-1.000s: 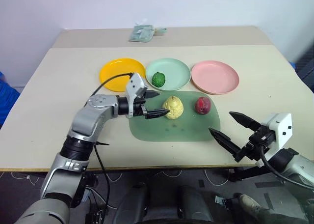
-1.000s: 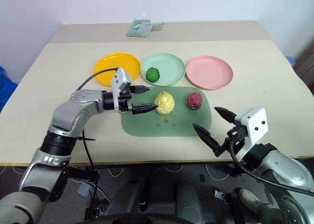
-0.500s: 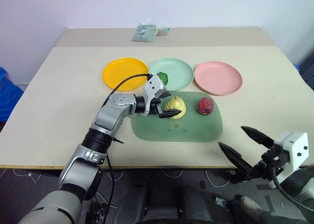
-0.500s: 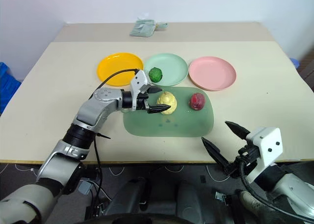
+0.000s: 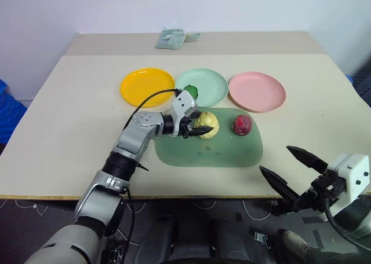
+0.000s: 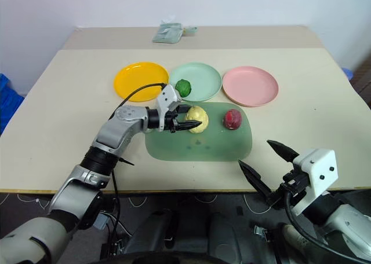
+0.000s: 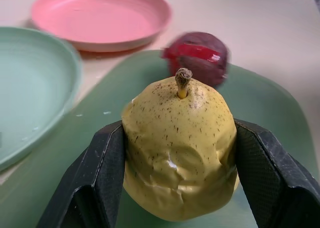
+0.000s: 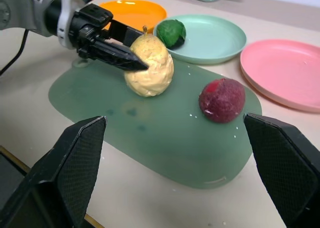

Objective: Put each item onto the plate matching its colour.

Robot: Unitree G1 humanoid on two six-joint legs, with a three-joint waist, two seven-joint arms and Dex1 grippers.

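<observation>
The green cutting mat point(image 5: 208, 145) is my landmark here. Orange-yellow plate point(image 5: 147, 86), mint green plate point(image 5: 203, 85) and pink plate point(image 5: 257, 91) sit in a row just behind it; the dark green ball point(image 5: 191, 91) is already on the mint one. On the mat itself: the yellow pear point(image 7: 179, 149) upright near the back-middle, the dark red fruit point(image 5: 241, 124) near its back-right.

Left gripper point(image 5: 197, 127) has its fingers point(image 7: 102, 172) pressed on both sides of the pear's fat belly, which is the right spot imo. The skin looks crinkly and soft, probably light, so it might squash. Right gripper point(image 5: 291, 168) hangs spread wide off the mat's front-right corner, holding nothing.
</observation>
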